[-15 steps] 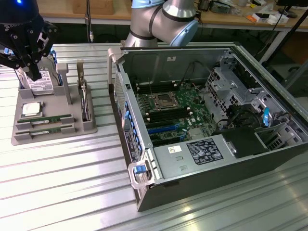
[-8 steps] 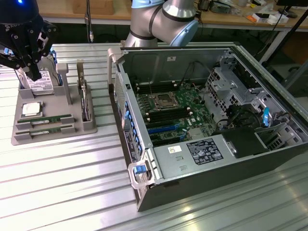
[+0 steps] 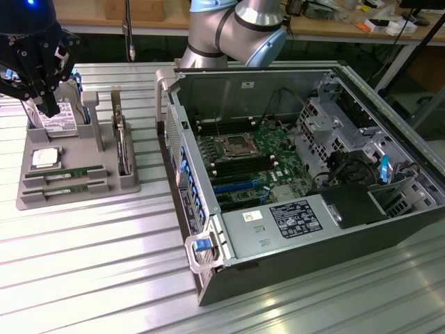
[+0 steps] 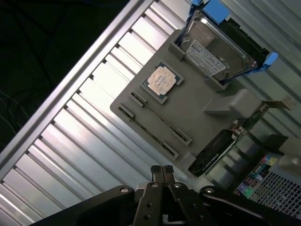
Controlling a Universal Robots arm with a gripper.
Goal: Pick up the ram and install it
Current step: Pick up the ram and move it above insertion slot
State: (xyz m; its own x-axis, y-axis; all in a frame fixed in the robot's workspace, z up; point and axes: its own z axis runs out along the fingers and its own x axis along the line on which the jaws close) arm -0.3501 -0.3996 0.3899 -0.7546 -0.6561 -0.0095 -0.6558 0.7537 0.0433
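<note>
**On the grey holder [image 4: 197,106], the ram [image 3: 66,174] sits ungripped**

At the holder's edge nearest the exterior camera, the ram stands on its long edge in a narrow slot. It is a thin green stick caught between two end clips. A second slot runs parallel just beside it and also shows a green strip. Next to these slots, the square silver processor chip [image 3: 45,158] lies flat in its recess. Beyond the chip, the hard drive [image 3: 59,115] stands upright between blue rails. A dark expansion card [image 3: 122,142] stands on edge along the holder's side toward the exterior view's right.

The tool [image 4: 162,168] is closed, its black fingers pressed together with nothing between them. In the exterior view it hangs high above the holder at the ram end, clear of the ram.

The holder rests on a slatted metal bench [image 3: 104,264]. Toward the exterior view's right, an open computer case [image 3: 229,278] lies on its side on the same bench. Its motherboard [image 3: 243,156] is exposed, with long black and blue slots beside the processor socket. The robot arm [image 3: 236,28] rises behind the case.
</note>
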